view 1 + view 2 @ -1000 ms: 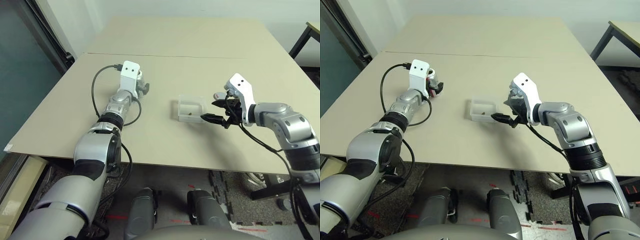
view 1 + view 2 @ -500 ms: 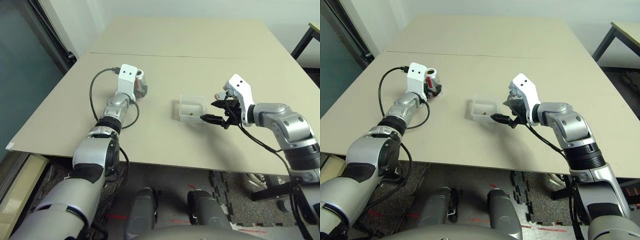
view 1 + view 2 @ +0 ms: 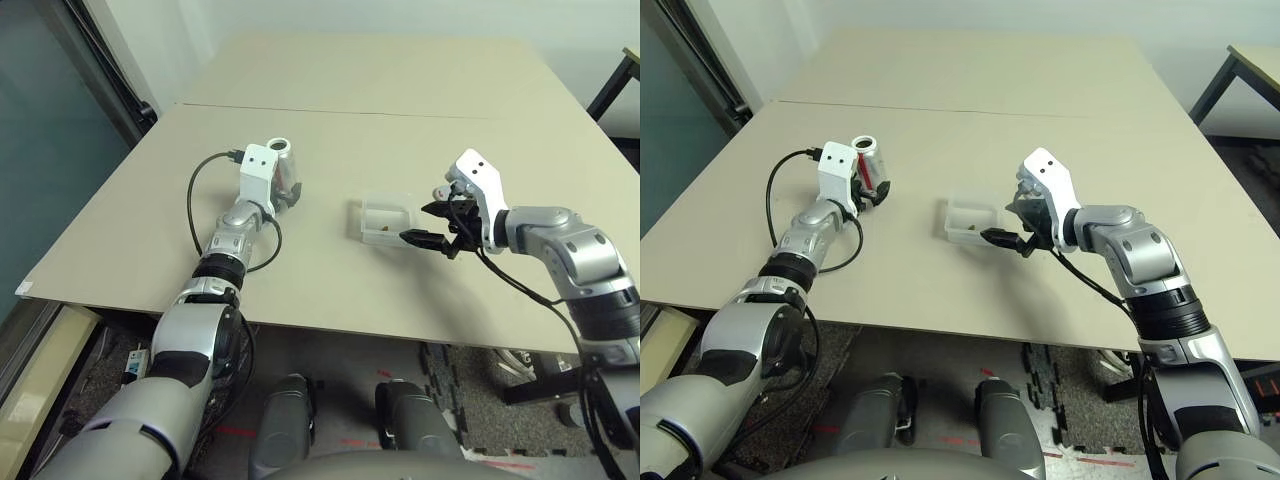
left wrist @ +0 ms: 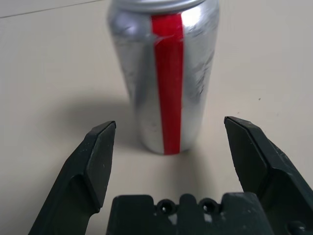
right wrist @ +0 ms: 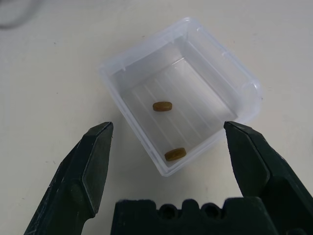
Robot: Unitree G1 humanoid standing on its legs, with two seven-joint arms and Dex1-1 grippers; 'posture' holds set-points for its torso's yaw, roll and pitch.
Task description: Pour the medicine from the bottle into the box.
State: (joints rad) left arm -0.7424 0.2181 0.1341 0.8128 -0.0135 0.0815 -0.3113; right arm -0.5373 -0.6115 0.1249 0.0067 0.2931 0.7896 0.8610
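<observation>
Worktop [image 3: 330,285] is pale beige, flat, with a thin seam [image 3: 340,111] running across its far part. Second table [image 3: 1255,68] off past the right edge. Left arm [image 3: 185,335] and right arm [image 3: 1160,285], both silver, reach in over the near edge.

Box [image 5: 195,81], clear plastic, square, shallow, open top, sits roughly midway between the left and right edges, closer to the near edge than to the far one. Bottle [image 4: 168,88], silver with red stripe, stands upright on the worktop, toward the left edge and farther from the near edge than the box.

Left gripper [image 4: 170,120]: fingers wide open, pointed at the lower part of the bottle, gap on both sides, holding nothing. Right gripper [image 5: 168,122]: fingers wide open, empty, pointed at the box, near its right side.

Small round pale item [image 3: 440,192] with a bit of red just beyond the right gripper, partly hidden, can't tell what it is.

Medicine: two brown pills on the box floor, apart. One pill [image 5: 175,154] by a corner, other pill [image 5: 162,106] farther in.
</observation>
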